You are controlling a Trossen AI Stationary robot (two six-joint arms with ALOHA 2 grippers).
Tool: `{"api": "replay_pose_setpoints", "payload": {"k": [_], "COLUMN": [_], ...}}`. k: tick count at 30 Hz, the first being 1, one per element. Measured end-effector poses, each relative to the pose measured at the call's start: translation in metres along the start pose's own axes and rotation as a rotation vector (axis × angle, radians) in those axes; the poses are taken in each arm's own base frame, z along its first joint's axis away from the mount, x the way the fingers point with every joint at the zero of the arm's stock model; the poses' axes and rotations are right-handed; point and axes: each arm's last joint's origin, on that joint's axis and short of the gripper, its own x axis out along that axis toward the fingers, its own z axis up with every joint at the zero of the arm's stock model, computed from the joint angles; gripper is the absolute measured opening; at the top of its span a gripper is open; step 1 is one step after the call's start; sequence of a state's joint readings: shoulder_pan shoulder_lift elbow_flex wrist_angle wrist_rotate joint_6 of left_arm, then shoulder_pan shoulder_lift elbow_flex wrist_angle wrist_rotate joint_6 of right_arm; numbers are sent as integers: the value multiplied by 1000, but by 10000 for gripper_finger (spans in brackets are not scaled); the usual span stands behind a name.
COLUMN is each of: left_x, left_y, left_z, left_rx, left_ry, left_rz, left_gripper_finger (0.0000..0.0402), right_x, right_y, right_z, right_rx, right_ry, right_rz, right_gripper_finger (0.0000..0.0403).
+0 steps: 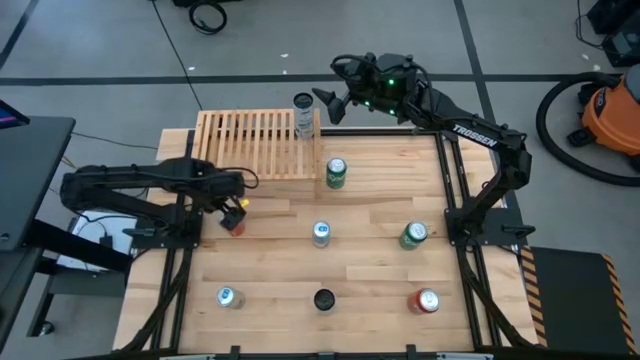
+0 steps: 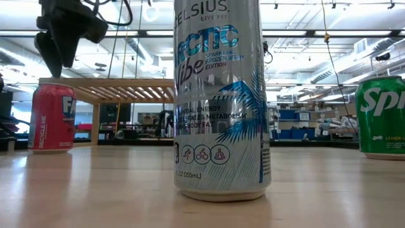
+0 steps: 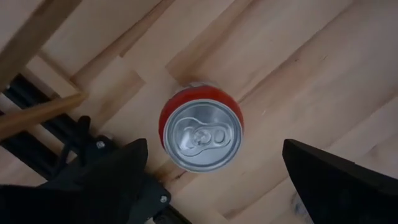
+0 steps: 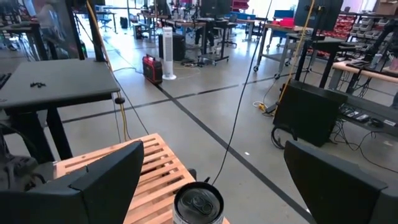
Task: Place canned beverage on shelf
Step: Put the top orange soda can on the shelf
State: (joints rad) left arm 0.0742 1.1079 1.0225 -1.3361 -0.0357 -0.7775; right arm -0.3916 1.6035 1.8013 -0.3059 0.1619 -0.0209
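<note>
Left gripper (image 1: pixel 236 213) hangs wide open, empty, above the red can (image 1: pixel 233 225) near the table's left edge; shelf (image 1: pixel 255 145) sits at the far edge. Lower straight, centred, before closing.

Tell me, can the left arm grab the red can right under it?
Probably yes. The left gripper hangs open right above the red can, which stands upright on the table with bare wood around it. Nothing seems to block the way down.
</note>
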Motion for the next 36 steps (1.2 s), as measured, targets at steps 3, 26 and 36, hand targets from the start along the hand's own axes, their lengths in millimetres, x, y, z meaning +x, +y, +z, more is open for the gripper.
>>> {"api": "replay_pose_setpoints", "payload": {"k": [3, 26, 36], "left_x": [5, 13, 25], "left_y": [-4, -14, -19], "left_z": [3, 8, 9], "left_rx": [-52, -683, -774], "left_ry": [17, 85, 140], "left_rz": [19, -19, 100], "left_gripper_finger": [382, 382, 382], "right_x": [0, 0, 0], "right_y": [0, 1, 1], "right_z": [0, 2, -2], "right_rx": [1, 6, -37], "right_ry": [-3, -19, 22], "right_rz": [0, 2, 3], "right_gripper_finger": [398, 398, 398]}}
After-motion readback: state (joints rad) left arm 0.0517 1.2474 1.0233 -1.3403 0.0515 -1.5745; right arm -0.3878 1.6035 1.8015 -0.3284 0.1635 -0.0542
